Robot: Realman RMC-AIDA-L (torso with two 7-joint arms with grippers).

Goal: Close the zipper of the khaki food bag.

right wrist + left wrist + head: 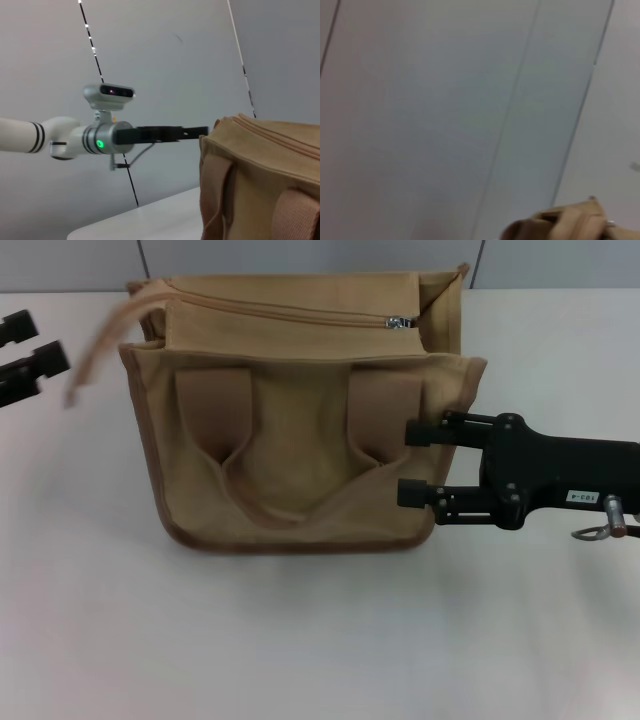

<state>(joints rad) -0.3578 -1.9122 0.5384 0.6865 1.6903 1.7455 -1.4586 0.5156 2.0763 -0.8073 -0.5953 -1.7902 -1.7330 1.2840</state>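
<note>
The khaki food bag (290,440) stands upright in the middle of the white table, a looped strap handle facing me. The zipper (280,310) runs along its top, with the silver slider (400,322) at the right end. My right gripper (420,462) is open, its two fingers spread level with the bag's right edge at mid height. My left gripper (25,348) is open at the far left, apart from the bag. A loose tan strap (100,350) hangs blurred between it and the bag's top left corner. The right wrist view shows the bag (260,175) and the left gripper (197,131) by its top corner.
The white table (300,640) spreads in front of the bag. A grey panelled wall (300,255) stands close behind it. The left wrist view shows mostly wall, with a corner of the bag (560,225) low in the picture.
</note>
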